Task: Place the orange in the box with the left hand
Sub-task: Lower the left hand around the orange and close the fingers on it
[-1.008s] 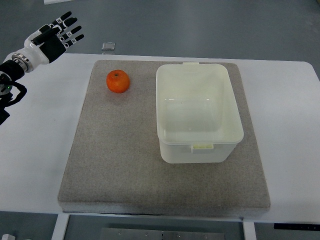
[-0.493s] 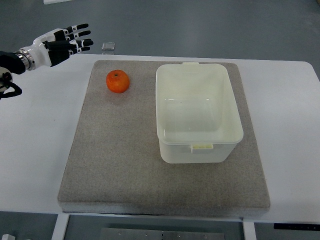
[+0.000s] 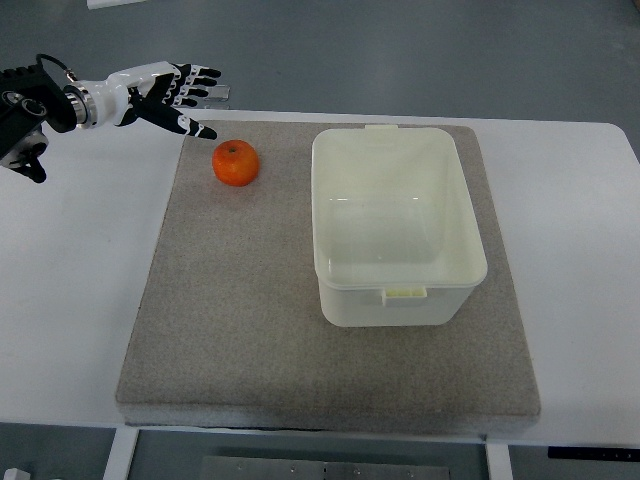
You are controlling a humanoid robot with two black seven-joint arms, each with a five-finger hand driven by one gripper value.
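- left hand (image 3: 165, 93) — fingers spread wide, holding nothing; near the orange (image 3: 236, 163)
- orange lies right of it and nearer the camera; box (image 3: 395, 225) further right

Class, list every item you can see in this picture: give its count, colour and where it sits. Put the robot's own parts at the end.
orange: one, orange, far-left part of the mat, outside the box
box: one, pale cream, open and empty, right half of the mat
mat: one, grey-brown, covering most of the table
table: one, white, under the mat
small object: one, grey, beyond the table's far edge, too small to identify
left hand: one, white and black, fingers spread, up-left of the orange, not touching it
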